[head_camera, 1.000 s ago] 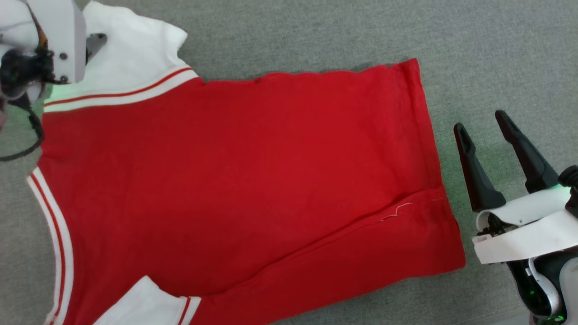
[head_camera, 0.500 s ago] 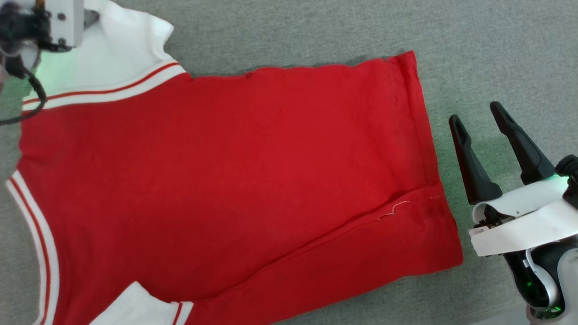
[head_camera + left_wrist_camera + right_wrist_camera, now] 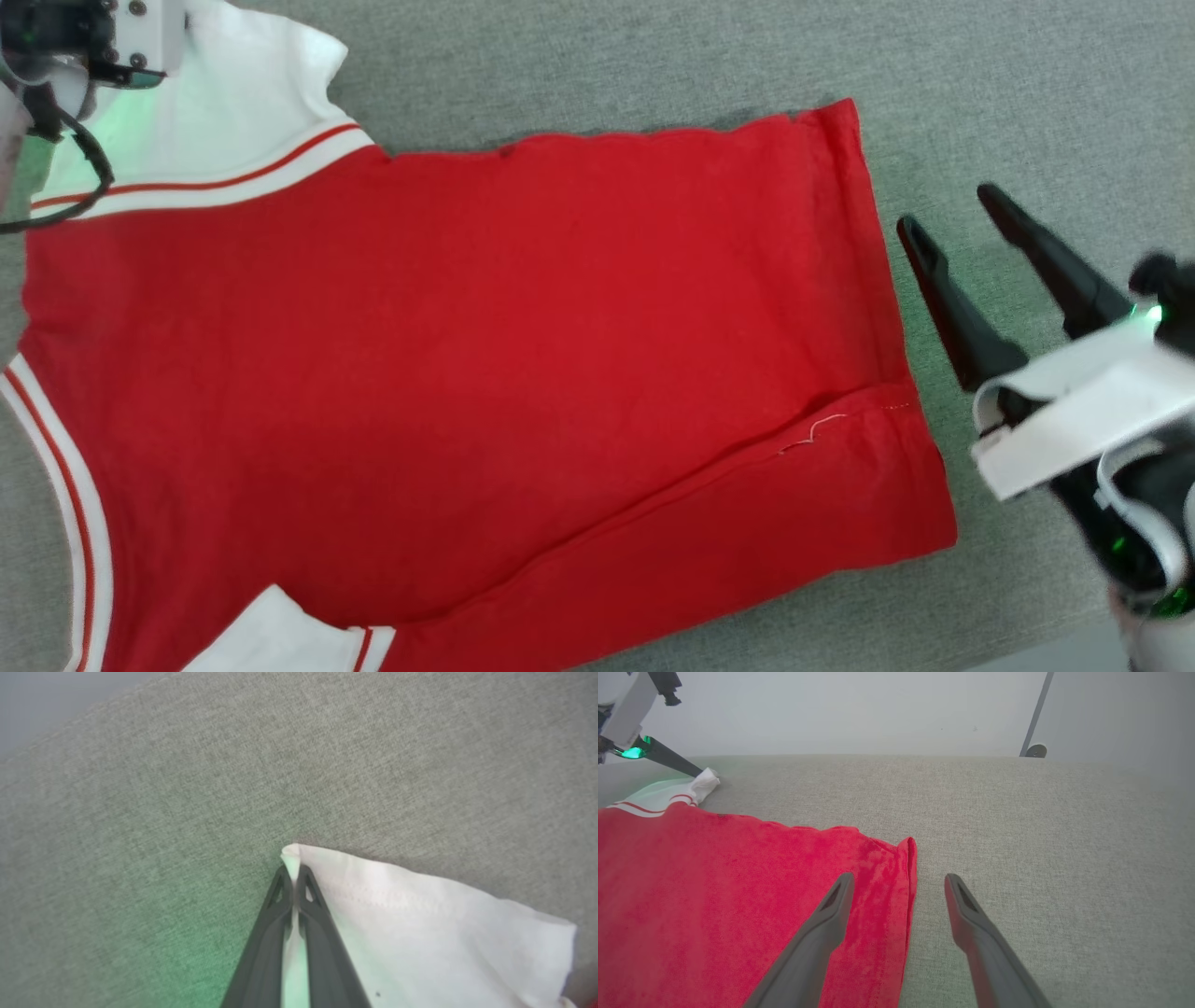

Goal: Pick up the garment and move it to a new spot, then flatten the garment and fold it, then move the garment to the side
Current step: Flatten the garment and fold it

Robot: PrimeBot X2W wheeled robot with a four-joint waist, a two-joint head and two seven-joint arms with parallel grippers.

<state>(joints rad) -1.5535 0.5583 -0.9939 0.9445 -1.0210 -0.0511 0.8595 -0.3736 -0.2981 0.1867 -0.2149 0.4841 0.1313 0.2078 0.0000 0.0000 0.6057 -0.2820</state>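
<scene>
1. Left gripper: the two fingers have closed from fully apart to pressed together. They now pinch the outer corner of the far white sleeve. A small tuft of white cloth stands out beyond the tips, and the rest of the sleeve lies flat on the grey fabric surface.

2. Meaning for the task: one grip on the garment is made. This is judged to be the start of a flattening pull or a first fold. No cloth is lifted yet.

3. Right gripper: the fingers remain spread wide and hold nothing. It has moved slightly toward the far side and now tilts more to the left. It hovers just beside the hem, at the garment's right end. In the right wrist view the hem runs between the two fingers; their height above the cloth cannot be told.

4. Left arm pose: the wrist sits at the far left and the fingers slope down to the sleeve corner.

5. Garment position: it lies spread on the grey surface, plain red side up, sleeves to the left and hem to the right. A long crease runs along its near right part.
</scene>
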